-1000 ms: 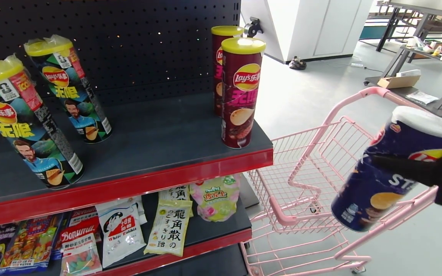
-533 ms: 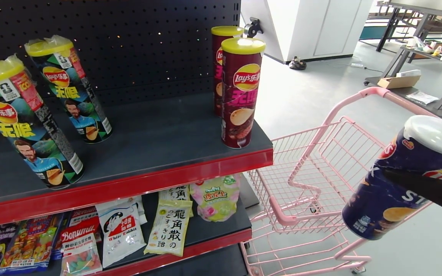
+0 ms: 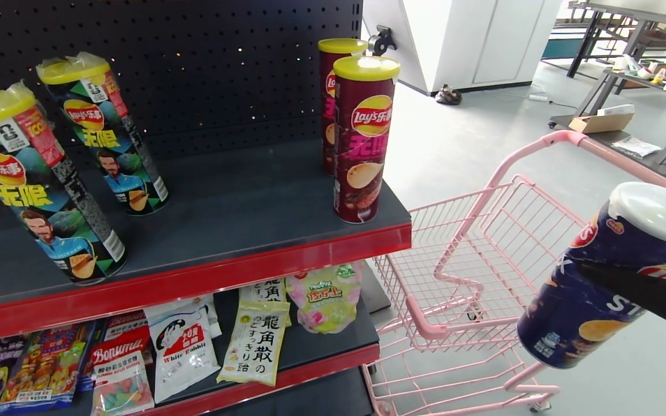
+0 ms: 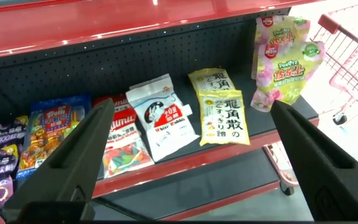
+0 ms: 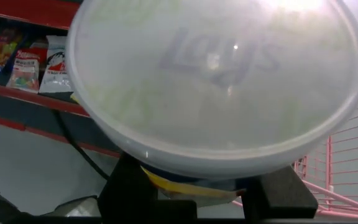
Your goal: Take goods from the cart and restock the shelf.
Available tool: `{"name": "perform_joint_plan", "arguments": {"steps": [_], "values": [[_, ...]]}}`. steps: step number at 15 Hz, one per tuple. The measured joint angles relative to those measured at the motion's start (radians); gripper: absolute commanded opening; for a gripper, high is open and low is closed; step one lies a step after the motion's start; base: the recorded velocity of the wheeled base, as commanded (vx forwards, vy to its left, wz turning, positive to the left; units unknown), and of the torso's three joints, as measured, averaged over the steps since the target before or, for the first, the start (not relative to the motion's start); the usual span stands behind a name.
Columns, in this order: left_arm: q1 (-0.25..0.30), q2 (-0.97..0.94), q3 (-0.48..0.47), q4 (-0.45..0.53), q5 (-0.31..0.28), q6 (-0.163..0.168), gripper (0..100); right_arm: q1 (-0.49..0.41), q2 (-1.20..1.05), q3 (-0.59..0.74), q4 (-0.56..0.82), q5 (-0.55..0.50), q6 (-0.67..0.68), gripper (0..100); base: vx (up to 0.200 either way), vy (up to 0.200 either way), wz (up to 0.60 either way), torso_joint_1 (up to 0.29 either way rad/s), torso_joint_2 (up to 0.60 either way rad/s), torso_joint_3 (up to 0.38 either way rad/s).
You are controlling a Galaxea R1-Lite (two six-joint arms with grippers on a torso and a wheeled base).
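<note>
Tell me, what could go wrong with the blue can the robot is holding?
The blue can hangs tilted in the right hand, so it might slip and drop. Swinging toward the shelf, it could bump the pink cart handle. It could also knock over the two maroon cans standing near the shelf's edge.

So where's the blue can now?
Head view, far right: the blue can is held tilted in the right gripper, by the pink cart.
</note>
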Motion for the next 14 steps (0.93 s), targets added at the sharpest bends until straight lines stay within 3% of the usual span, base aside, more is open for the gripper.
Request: {"name": "perform_joint_plan", "arguments": {"steps": [2, 3, 11, 14], "values": [[0.0, 0.0, 0.0, 0.0, -0.003, 0.0, 100, 0.0, 0.001, 0.001, 0.001, 0.0, 0.0, 0, -0.2, 0.0, 0.0, 0.005, 0.0, 0.002], [0.0, 0.0, -0.001, 0.0, -0.007, 0.0, 100, 0.0, 0.001, 0.001, 0.0, 0.0, 0.0, 0, 0.0, 0.0, 0.0, 0.0, 0.0, 0.0], [0.0, 0.0, 0.0, 0.0, -0.01, -0.002, 100, -0.002, 0.017, 0.008, -0.007, 0.001, 0.001, 0, 0.0, 0.0, 0.6, 0.002, 0.0, 0.005], [0.001, 0.0, -0.001, 0.0, -0.008, -0.001, 100, -0.001, 0.021, 0.015, -0.005, 0.001, 0.0, 0, 0.0, 0.0, 0.0, 0.0, 0.0, 0.0]]}}
